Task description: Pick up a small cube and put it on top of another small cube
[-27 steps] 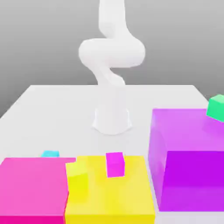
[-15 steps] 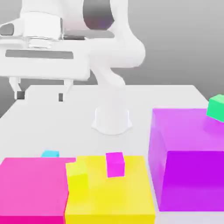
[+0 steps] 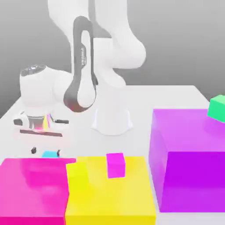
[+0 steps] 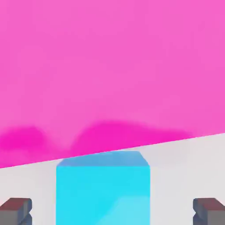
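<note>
The small cube is cyan and sits on the white table just behind the big pink block, at the exterior view's left. My gripper is lowered over it and open. In the hand view the small cube lies between the two dark fingertips, with a gap on each side, so my gripper straddles it without touching. The pink block rises right beyond the cube. A small magenta cube and a small yellow cube rest on the big yellow block.
A tall purple block stands at the exterior view's right with a small green cube on its far corner. The robot's white base sits mid-table behind the blocks. The white table stretches behind them.
The arm has swung down from high at the exterior view's left to just above the table, bringing the open gripper around the cyan cube. No cube or block has moved.
</note>
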Robot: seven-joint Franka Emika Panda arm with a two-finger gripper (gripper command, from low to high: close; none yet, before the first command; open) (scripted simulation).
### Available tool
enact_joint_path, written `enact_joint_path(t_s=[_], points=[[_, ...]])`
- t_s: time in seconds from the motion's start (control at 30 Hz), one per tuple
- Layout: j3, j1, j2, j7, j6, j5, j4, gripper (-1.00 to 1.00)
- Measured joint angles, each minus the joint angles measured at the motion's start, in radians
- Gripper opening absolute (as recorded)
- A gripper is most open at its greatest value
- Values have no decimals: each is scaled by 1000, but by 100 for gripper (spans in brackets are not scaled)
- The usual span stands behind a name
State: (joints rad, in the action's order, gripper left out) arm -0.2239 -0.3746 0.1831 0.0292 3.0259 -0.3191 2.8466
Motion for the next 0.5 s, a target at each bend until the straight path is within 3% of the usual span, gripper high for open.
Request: enact_joint_path(t_s=[0.07,0.1,0.33,0.5], points=[[88,-74,49,-39,40,-54,-10,0],[128,-109,72,-53,59,-72,-13,-100],[139,-120,76,-53,61,-72,-14,-100],[-13,-7,-31,57,-21,78,8,-100]])
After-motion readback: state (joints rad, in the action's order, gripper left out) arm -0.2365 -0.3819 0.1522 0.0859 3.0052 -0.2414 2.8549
